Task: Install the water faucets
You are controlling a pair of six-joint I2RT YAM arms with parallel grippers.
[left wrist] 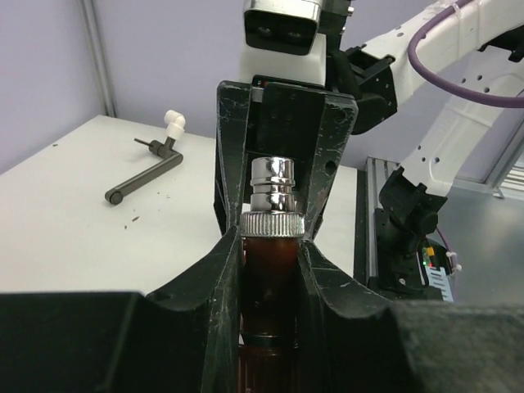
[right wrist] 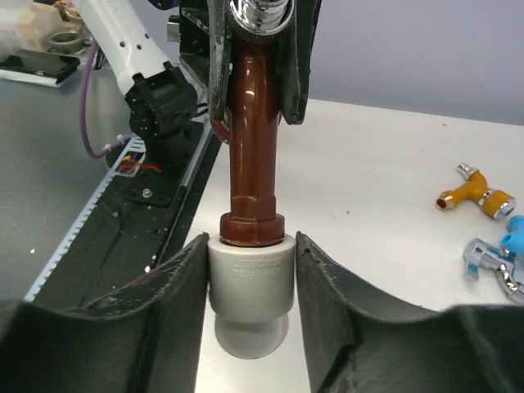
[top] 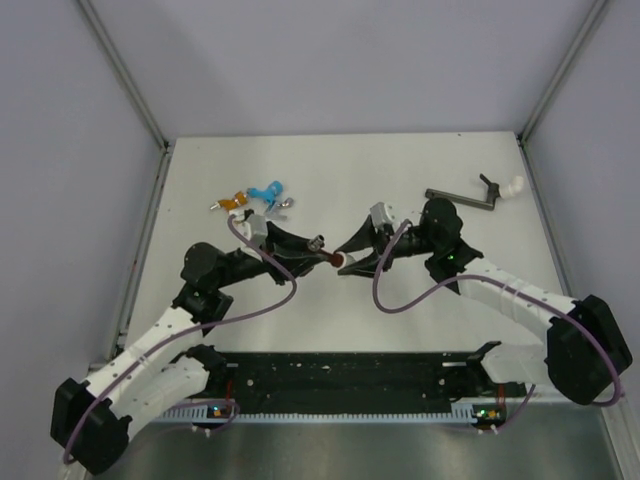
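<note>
A dark red-brown faucet (top: 330,258) with a silvery tip (left wrist: 275,187) is between both grippers above mid-table. My left gripper (left wrist: 270,246) is shut on its body (right wrist: 254,123). Its collar sits in a pale grey pipe socket (right wrist: 250,282), and my right gripper (right wrist: 250,246) is opening around that socket. In the top view the left gripper (top: 318,246) and right gripper (top: 346,262) meet tip to tip. An orange faucet (top: 232,203), a light blue faucet (top: 266,189) and a grey faucet (top: 281,207) lie loose at the back left. They also show in the right wrist view: orange (right wrist: 475,196), blue (right wrist: 516,233), grey (right wrist: 491,260).
A dark crank-shaped rod (top: 465,197) with a small white elbow fitting (top: 512,185) lies at the back right, also seen in the left wrist view (left wrist: 143,176). A black rail (top: 350,375) runs along the near edge between the arm bases. Grey walls enclose the table.
</note>
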